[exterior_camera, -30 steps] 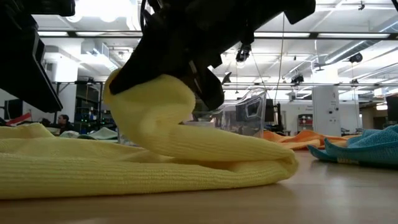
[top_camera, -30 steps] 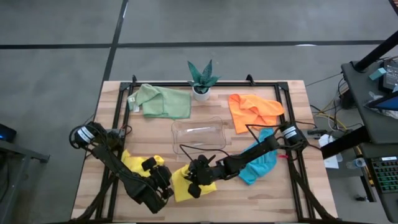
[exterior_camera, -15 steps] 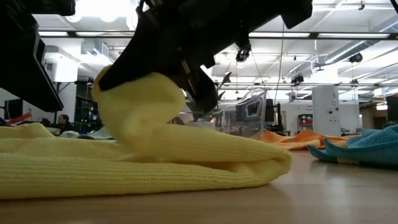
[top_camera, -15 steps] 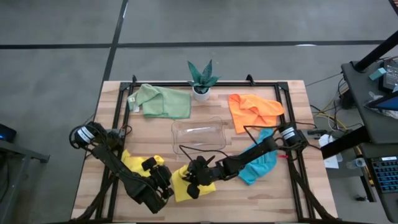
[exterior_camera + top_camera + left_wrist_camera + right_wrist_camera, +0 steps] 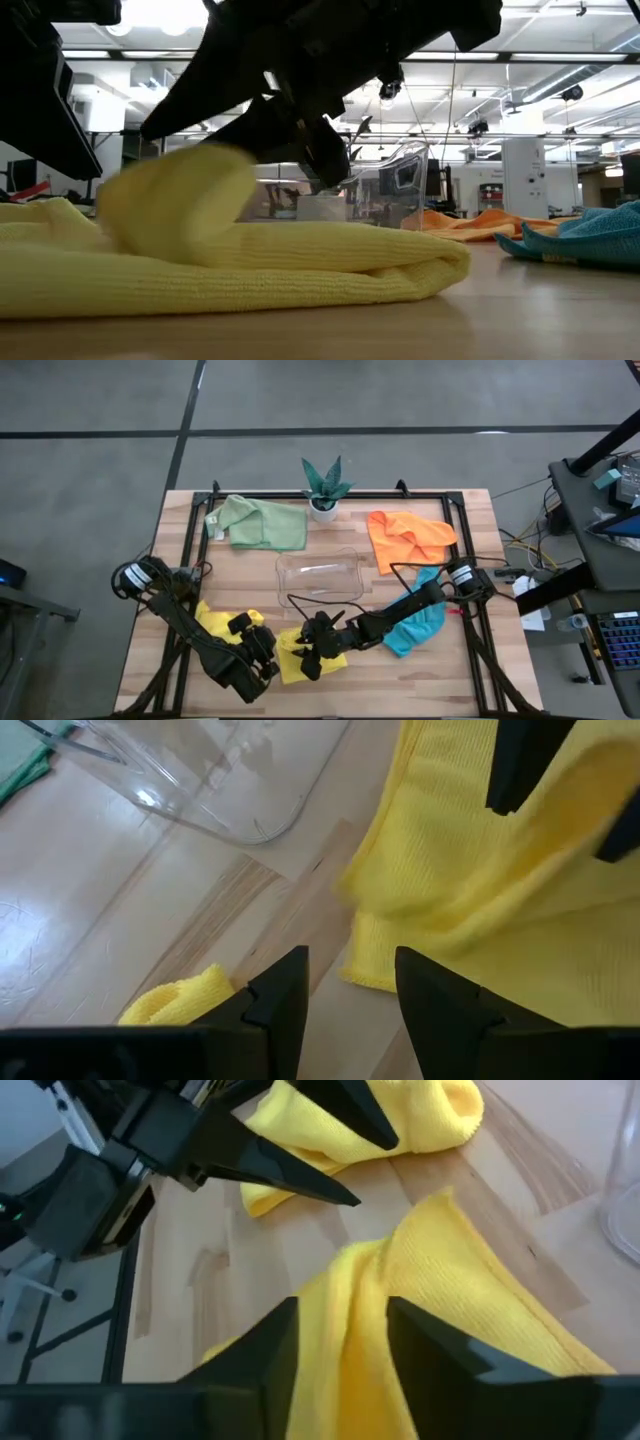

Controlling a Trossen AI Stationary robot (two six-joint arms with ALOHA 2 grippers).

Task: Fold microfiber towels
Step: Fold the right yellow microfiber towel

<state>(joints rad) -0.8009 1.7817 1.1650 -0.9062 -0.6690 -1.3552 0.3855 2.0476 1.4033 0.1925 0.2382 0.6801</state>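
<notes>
- Your right gripper (image 5: 306,651) sits low over the soft yellow microfiber towel (image 5: 300,657) at the table's near edge, between the two arms. Its fingers (image 5: 262,1350) are apart with a ridge of the cloth rising between them, and from the low view I judge the fold is dropping free, not pinched.
- Your left gripper (image 5: 262,651) waits just beside that towel's left edge, fingers (image 5: 282,1003) apart and holding nothing.
- Lift the right gripper straight up before you pull it back, or a fingertip may drag the top layer off the one beneath.
- The low view shows the folded edge rounded and puffy, with a raised hump near the gripper. Press it flat with closed fingers before you count this fold as done.
- Check the corners from above. The towel's outline looks uneven, so square it up now; later it will be harder.
- A second crumpled yellow towel (image 5: 215,624) lies just beside the left arm; keep that arm from sweeping it as you move.
- Steer clear of the clear plastic tray (image 5: 320,574), which stands just behind the working towel.
- The pale green towel (image 5: 262,525), the orange towel (image 5: 408,536) and the teal-blue towel (image 5: 418,623) all lie loose and unfolded, so most of the job remains.
</notes>
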